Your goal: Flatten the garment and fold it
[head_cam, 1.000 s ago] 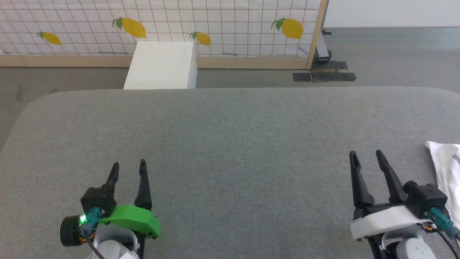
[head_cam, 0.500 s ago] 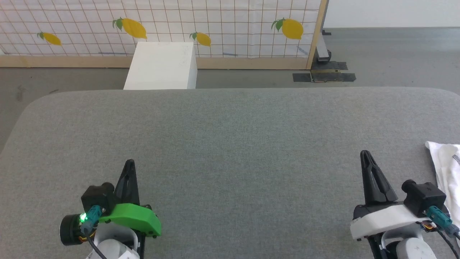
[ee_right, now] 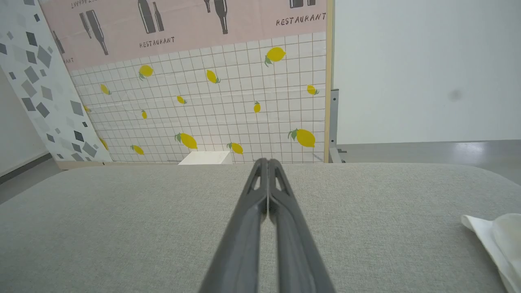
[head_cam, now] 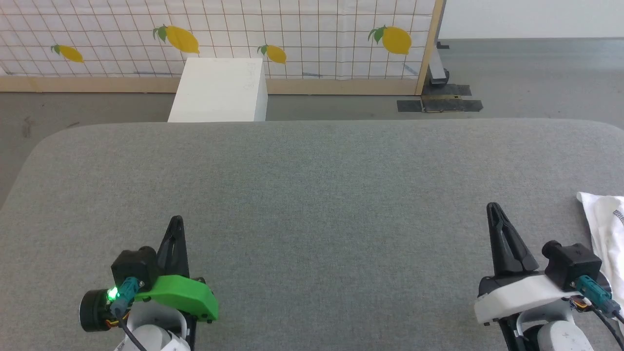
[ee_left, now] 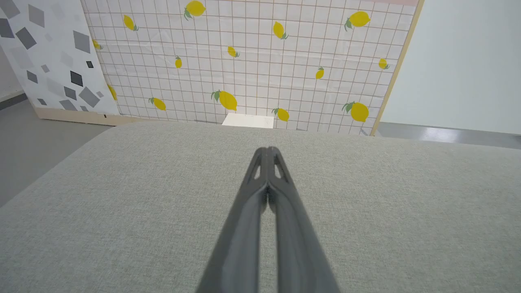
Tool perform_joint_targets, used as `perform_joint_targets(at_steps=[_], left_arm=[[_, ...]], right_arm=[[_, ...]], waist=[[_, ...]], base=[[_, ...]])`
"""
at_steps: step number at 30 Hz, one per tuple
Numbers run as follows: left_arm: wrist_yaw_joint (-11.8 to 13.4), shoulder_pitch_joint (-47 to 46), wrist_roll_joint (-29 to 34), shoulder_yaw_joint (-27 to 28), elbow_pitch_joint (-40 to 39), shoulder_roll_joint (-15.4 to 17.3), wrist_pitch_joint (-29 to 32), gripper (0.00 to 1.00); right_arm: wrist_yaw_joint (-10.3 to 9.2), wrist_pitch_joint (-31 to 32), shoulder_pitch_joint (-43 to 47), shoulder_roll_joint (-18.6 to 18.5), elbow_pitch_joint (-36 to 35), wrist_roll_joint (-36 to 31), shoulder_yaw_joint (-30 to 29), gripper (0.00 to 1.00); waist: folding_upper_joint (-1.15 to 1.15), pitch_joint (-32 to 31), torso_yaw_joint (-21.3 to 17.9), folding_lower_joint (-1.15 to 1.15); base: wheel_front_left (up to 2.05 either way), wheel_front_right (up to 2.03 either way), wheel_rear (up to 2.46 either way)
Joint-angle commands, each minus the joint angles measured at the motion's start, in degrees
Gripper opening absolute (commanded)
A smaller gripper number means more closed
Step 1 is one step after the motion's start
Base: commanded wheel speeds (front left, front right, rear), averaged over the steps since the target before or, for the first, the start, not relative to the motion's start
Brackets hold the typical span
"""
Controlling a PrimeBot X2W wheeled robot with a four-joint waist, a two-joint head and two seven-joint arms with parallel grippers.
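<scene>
The garment [head_cam: 607, 229], white cloth with a grey speckled seam, lies bunched at the right edge of the grey padded table [head_cam: 312, 185]; most of it runs out of frame. In the right wrist view a corner of the garment [ee_right: 494, 240] shows at the lower right. My right gripper [head_cam: 493, 208] sits shut and empty just left of the garment, not touching it; its tips [ee_right: 264, 161] meet. At the lower left my left gripper [head_cam: 176, 220] is shut on nothing, far from the garment, fingers [ee_left: 266, 149] pressed together.
A rigid white box [head_cam: 219, 90] stands on the floor beyond the table's far edge. Behind it runs a lemon-patterned grid panel [head_cam: 302, 29] in a wooden frame. Grey floor lies to the far right.
Both grippers have gone from open to shut, on nothing. The arms have stayed nearly where they were, and the garment has not moved.
</scene>
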Motion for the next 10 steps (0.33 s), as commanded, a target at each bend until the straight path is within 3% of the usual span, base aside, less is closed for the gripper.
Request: perform_joint_targets(at_steps=[1, 10], left_arm=[[-0.36, 0.66, 0.68, 0.19, -0.5, -0.36, 0.28, 0.0], [-0.65, 1.09, 1.77, 0.63, -1.53, -0.72, 1.31, 0.0]], right_arm=[[-0.02, 0.31, 0.56, 0.02, -0.49, -0.67, 0.06, 0.0], [-0.03, 1.36, 0.75, 0.02, -1.14, -1.46, 0.13, 0.0]], waist=[[0.0, -0.01, 0.0, 0.0], [0.0, -0.1, 0.01, 0.0]], base=[[0.0, 0.0, 0.0], [0.0, 0.0, 0.0]])
